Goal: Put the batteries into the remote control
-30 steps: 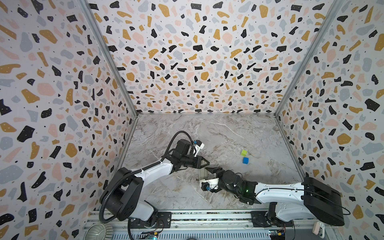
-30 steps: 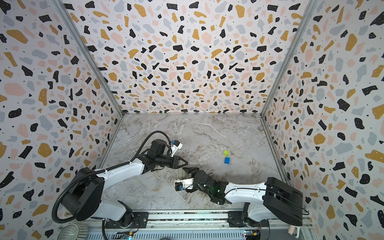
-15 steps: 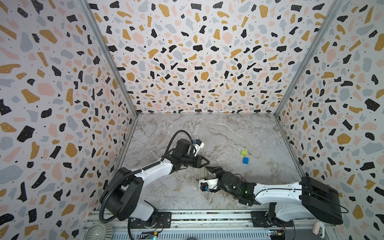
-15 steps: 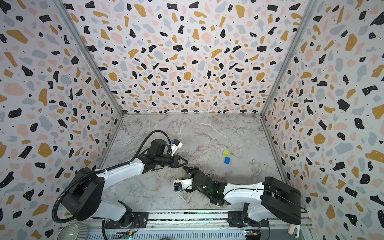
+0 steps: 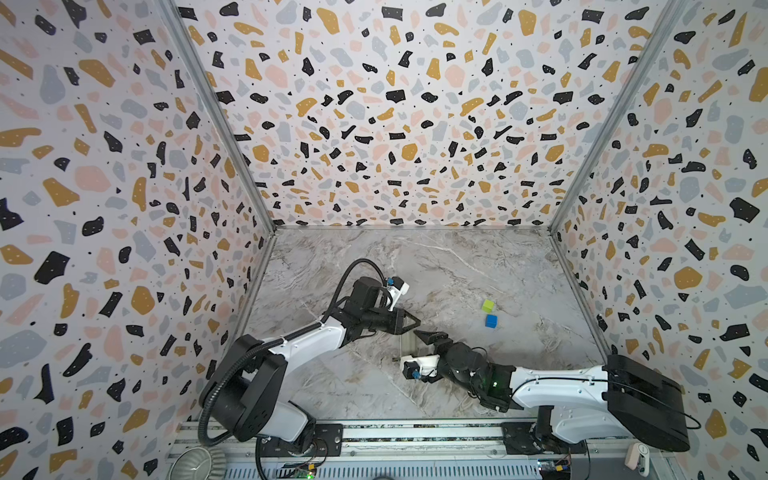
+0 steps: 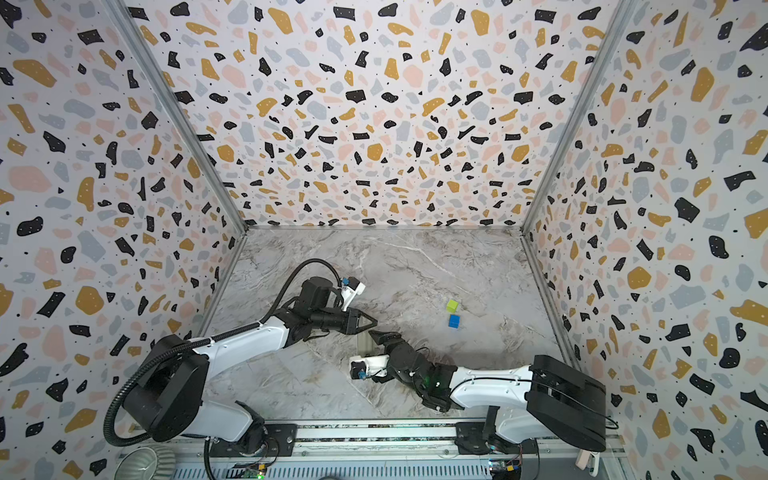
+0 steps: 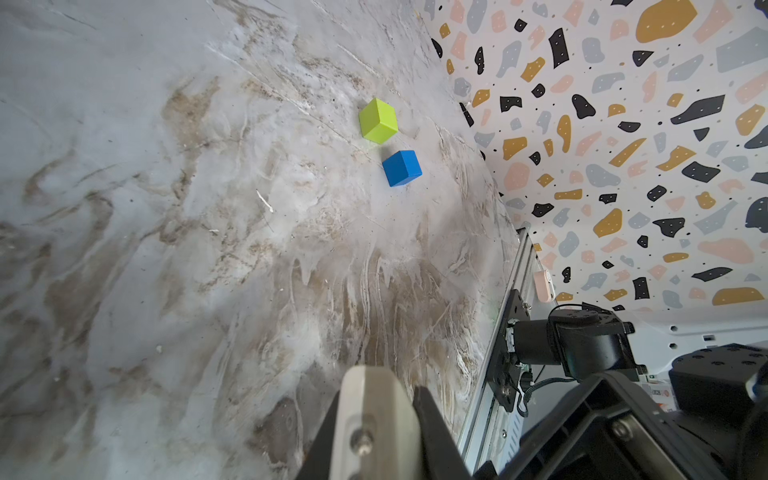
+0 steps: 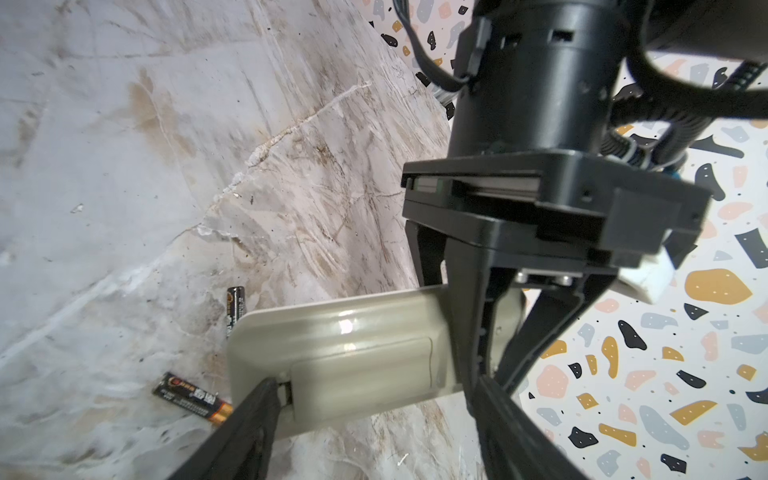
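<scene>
Held with its back side up above the marble table (image 8: 124, 166), the remote control (image 8: 340, 328) is found at the front middle, between the two arms, so that its battery cover (image 8: 361, 374) can be reached from above. The cover is seen shut and both batteries are outside. One battery (image 8: 235, 305) is partly hidden behind the end of the remote, and the other battery (image 8: 189, 397) is seen just beside its corner.

The left gripper (image 8: 484, 370) is closed on the opposite end of the remote, probably to hold it steady so that it is not pushed away.

The right gripper (image 8: 376, 384) is spread wide along the remote and nothing is held. One fingertip (image 8: 259, 401) is placed at the short edge of the cover, it seems in order to slide it off.

The green cube (image 7: 378, 120) and the blue cube (image 7: 402, 167) stand well away from the remote, as they are not needed.
</scene>
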You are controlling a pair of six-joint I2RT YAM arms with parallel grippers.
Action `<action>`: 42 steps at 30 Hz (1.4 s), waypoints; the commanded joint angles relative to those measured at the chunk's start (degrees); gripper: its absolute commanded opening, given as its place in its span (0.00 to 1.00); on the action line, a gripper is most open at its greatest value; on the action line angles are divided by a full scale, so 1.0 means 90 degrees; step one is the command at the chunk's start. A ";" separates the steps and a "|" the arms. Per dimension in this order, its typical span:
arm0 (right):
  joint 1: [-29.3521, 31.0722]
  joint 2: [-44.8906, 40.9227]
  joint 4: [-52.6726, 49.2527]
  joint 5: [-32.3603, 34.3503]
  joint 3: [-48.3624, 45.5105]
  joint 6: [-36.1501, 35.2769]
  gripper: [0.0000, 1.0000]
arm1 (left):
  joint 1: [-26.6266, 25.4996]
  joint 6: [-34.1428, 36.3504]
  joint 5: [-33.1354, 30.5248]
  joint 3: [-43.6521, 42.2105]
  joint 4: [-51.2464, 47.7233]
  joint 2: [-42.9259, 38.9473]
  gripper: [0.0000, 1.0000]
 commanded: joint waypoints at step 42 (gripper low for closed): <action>0.0007 -0.0676 0.0125 -0.0532 -0.0200 0.0223 0.85 | 0.0007 -0.0020 0.0496 0.0117 -0.0306 0.0074 0.00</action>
